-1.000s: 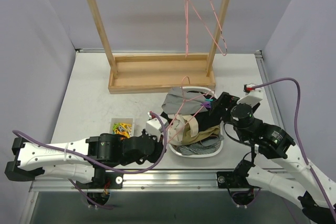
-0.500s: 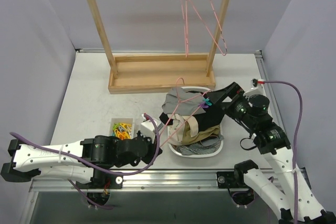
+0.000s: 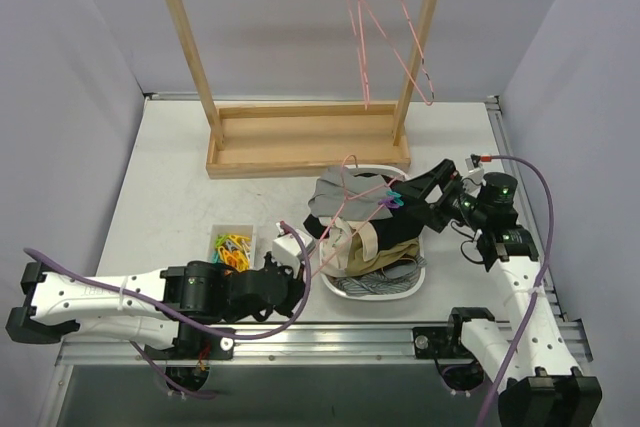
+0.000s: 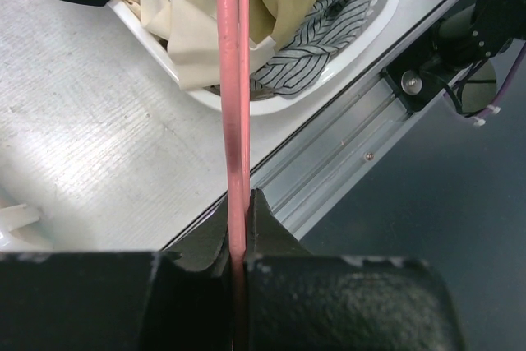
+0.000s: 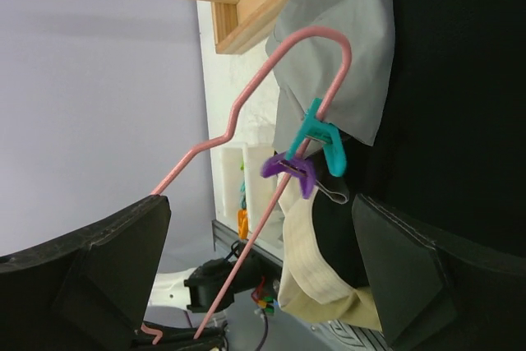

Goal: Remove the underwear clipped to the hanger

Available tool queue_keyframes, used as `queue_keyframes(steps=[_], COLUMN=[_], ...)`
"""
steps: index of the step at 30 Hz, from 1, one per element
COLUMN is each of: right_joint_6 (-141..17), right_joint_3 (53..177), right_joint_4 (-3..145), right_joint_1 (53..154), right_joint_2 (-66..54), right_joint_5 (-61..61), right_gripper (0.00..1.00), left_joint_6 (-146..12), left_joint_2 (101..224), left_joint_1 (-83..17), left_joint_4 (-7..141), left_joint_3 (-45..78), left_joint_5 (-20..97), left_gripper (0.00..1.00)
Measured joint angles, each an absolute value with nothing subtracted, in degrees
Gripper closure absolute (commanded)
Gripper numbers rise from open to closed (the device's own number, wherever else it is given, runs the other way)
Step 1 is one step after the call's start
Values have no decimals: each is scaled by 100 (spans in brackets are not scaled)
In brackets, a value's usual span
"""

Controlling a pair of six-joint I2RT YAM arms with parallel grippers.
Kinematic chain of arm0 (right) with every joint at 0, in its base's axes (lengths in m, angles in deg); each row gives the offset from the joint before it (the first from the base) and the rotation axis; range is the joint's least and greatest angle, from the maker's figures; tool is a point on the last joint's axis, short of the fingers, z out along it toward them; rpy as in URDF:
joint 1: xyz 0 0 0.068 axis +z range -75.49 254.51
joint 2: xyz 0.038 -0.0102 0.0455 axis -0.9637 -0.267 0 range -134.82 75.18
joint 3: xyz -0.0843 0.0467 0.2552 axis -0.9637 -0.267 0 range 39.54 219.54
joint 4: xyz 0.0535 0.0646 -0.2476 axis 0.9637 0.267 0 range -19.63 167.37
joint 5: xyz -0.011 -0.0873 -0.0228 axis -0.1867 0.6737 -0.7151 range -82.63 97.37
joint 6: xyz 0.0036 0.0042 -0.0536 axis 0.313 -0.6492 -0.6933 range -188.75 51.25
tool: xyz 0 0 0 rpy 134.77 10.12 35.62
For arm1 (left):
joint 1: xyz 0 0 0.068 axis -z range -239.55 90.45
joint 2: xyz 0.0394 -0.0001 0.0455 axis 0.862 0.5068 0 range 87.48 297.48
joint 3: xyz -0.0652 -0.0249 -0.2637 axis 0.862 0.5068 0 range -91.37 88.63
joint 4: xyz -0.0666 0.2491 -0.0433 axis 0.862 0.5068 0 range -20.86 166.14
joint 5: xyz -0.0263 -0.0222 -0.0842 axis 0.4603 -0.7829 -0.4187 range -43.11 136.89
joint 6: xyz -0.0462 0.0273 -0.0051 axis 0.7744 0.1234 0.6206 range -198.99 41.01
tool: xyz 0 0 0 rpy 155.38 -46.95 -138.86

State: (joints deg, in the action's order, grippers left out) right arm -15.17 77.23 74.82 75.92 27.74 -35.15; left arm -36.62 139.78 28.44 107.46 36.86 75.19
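Centre of the overhead view: underwear (image 3: 362, 237) heaped in a white basket (image 3: 385, 290), lying under a pink hanger (image 4: 233, 80) slanting lower left to upper right. Left gripper (image 4: 238, 232) pinching the wire's lower end. Right gripper (image 5: 263, 269) spread wide, nearer, teal clip (image 5: 322, 141) straight ahead between its fingers.
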Motion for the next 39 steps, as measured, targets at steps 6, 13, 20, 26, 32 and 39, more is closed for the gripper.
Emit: queue_keyframes(steps=[6, 13, 20, 26, 32, 39], right_joint_6=[-1936, -2400, -2636, -2572, -2351, -1984], right_joint_3=[7717, 7627, 7446, 7369, 7188, 6821], right_joint_4=[7759, 8166, 8258, 7991, 7410, 6699], right_joint_1=[7168, 6899, 6788, 6698, 6698, 6698], right_joint_2=[2735, 2680, 2641, 2536, 2422, 2230], right_joint_5=[-4031, -4320, -4479, -4678, -4910, -5148], right_gripper=[0, 0, 3, 5, 14, 26], left_joint_6=[-3756, -3758, -3743, -3737, -3728, -3726], left_joint_2=[14281, 14286, 14194, 14196, 14220, 14253], left_joint_1=[2992, 3078, 3089, 3132, 3194, 3253], left_joint_4=[10613, 10565, 10554, 10541, 10532, 10532], left_joint_3=[3686, 3686, 3686, 3686, 3684, 3671], left_joint_5=[7519, 7569, 7619, 7628, 7650, 7667], left_gripper=[98, 98, 98, 98, 98, 98])
